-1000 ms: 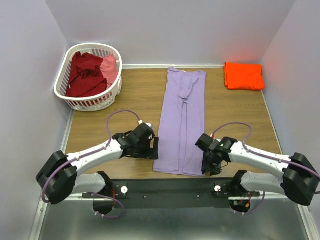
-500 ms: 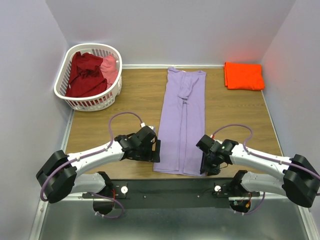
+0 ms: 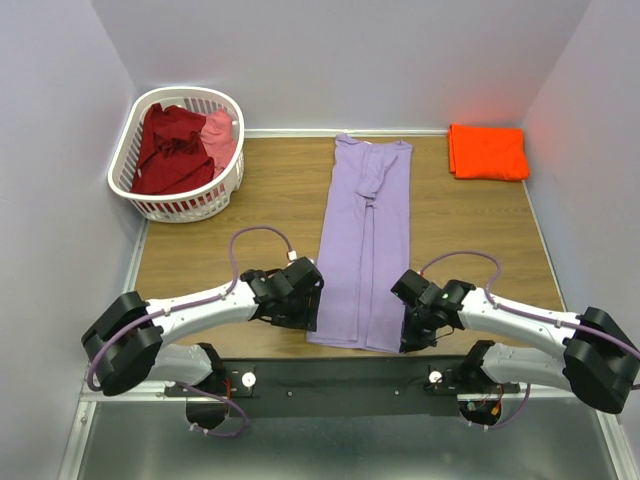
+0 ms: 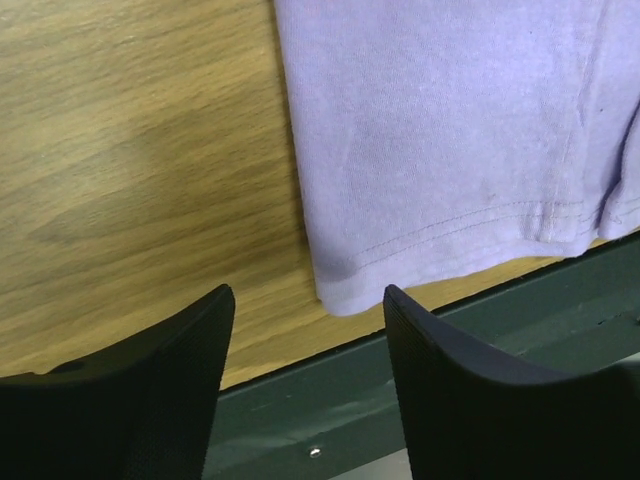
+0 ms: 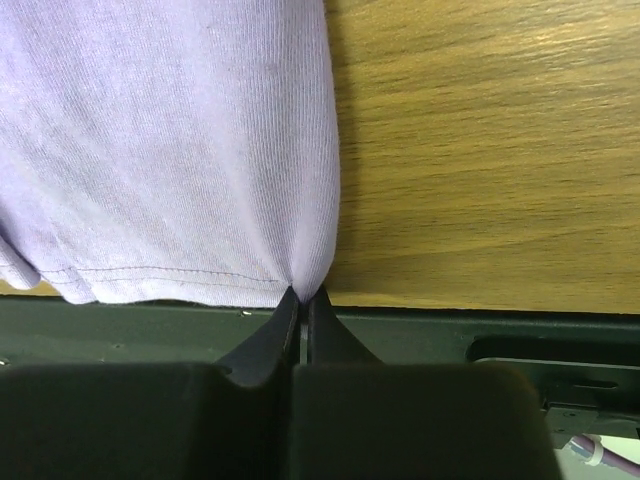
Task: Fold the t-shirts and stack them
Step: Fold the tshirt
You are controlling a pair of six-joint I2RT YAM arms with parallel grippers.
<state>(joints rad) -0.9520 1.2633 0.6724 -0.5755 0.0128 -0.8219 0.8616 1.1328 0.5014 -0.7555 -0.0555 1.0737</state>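
Observed condition, all three views.

Lavender t-shirt [image 3: 365,240]: lies flat on the wooden table [image 3: 250,200], folded lengthwise into a long narrow strip. It runs from the far edge of the table to the near edge, between the two arms. Its hem sits at the near edge, just short of the dark rail [image 3: 340,375] that carries the arm bases.

Left gripper [image 4: 308,290]: low over the near left corner of the strip. The jaws stand apart, and in the left wrist view the hem corner lies in the gap between the two black fingers [image 4: 150,370]. Neither finger is seen pressing the cloth.

Right gripper [image 5: 303,297]: at the near right corner of the strip. The jaws are closed tight, with a small pinch of the lavender hem caught between the tips. The fabric puckers toward that pinch point.

Orange t-shirt [image 3: 488,152]: folded into a compact rectangle at the far right corner of the table, well apart from both arms.

Laundry basket [image 3: 127,150]: white, slotted, at the far left corner. It holds a crumpled dark red shirt [image 3: 170,148], with a pink shirt [image 3: 218,135] beside it on the right side.
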